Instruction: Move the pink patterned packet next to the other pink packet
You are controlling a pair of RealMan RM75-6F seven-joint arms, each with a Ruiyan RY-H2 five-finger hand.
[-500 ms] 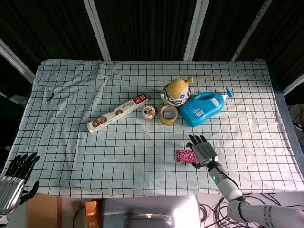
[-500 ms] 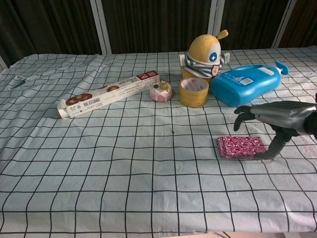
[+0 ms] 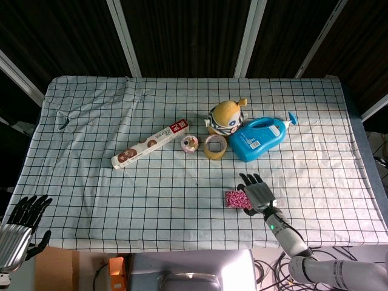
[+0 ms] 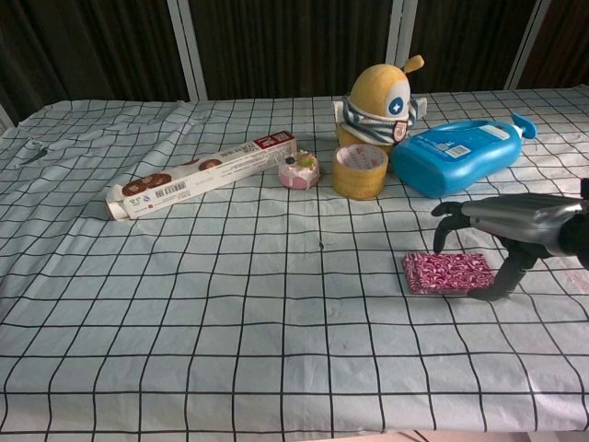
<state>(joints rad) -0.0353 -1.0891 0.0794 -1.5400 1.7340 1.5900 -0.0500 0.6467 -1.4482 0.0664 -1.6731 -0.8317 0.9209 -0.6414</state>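
Right hand (image 4: 502, 241): arched over the patterned packet's right end, fingers curled down above it, thumb planted at its edge; nothing yet held.
Left hand (image 3: 18, 225): spread and idle off the table's near-left corner.
Patterned packet (image 4: 445, 273): flat on the checked cloth (image 4: 230, 304), near right.
Change: fingers had dipped lower over the packet in the last half second; a grasp looked close.
Pink packet (image 4: 299, 170): small, round, mid-table, well apart.
Around it: tape roll (image 4: 360, 170) just beside, box (image 4: 198, 175) left, doll (image 4: 379, 99) behind.
Obstacles: blue bottle (image 4: 457, 155) near the likely path.
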